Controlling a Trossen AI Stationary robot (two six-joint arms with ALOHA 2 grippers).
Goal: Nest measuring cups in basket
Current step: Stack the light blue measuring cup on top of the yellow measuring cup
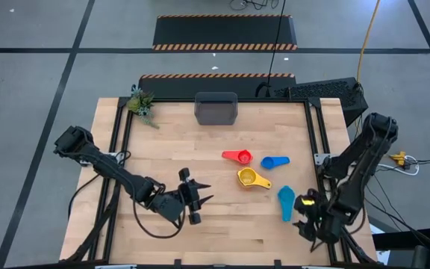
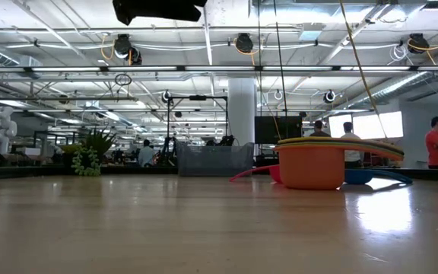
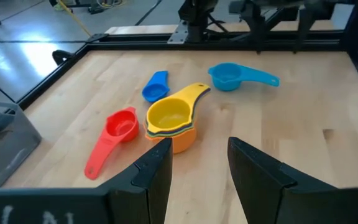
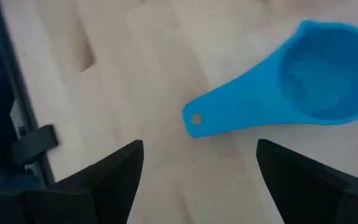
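A nested stack of measuring cups, yellow on top and orange at the bottom, stands on the wooden table. Around it lie single cups: red, blue and cyan. The dark grey basket stands at the table's far edge. My left gripper is open, well above the table, left of the stack and pointing toward it. My right gripper is open above the table's near right part, just beside the cyan cup's handle.
A small green plant sits at the far left corner. Black frame rails run along the table's left and right edges. Bare wood lies between the cups and the basket. In the low view people stand in the room behind the table.
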